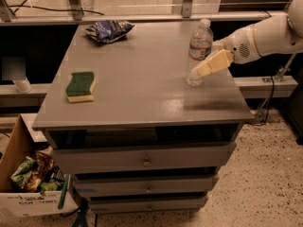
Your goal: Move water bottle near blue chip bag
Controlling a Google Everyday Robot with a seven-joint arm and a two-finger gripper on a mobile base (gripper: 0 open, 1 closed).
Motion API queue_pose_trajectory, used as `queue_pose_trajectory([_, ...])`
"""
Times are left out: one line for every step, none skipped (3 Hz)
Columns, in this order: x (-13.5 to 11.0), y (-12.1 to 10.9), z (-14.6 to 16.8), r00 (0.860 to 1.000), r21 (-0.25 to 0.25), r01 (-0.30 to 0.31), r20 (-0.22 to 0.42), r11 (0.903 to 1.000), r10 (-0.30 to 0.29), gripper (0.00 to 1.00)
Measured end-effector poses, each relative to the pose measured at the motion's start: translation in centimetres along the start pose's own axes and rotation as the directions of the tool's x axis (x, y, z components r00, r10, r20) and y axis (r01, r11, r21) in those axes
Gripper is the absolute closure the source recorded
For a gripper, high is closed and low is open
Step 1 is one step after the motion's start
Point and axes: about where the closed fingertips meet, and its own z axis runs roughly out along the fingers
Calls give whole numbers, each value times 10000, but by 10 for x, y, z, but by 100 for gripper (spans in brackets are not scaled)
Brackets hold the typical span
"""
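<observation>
The water bottle, clear with a white cap and a pale label band, stands upright near the right edge of the grey table. The blue chip bag lies wrinkled at the table's far left corner, well away from the bottle. My gripper, cream-coloured on a white arm, reaches in from the right. It sits at the bottle's lower half, and its near part crosses in front of the bottle. The bottle's base rests on the table.
A green-and-yellow sponge lies near the table's left edge. Drawers sit under the tabletop. A cardboard box with snack bags stands on the floor at the lower left. A rail runs behind the table.
</observation>
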Motion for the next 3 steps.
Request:
queue_pose_trajectory([-7,-4,10,9993,-28,108,349,9999,-107,18])
queue_pose_trajectory([-3,-5,13,9991,-54,118,419,9999,-116,41])
queue_pose_trajectory([-1,-1,7,9993,-134,183,343,9997,-178,65])
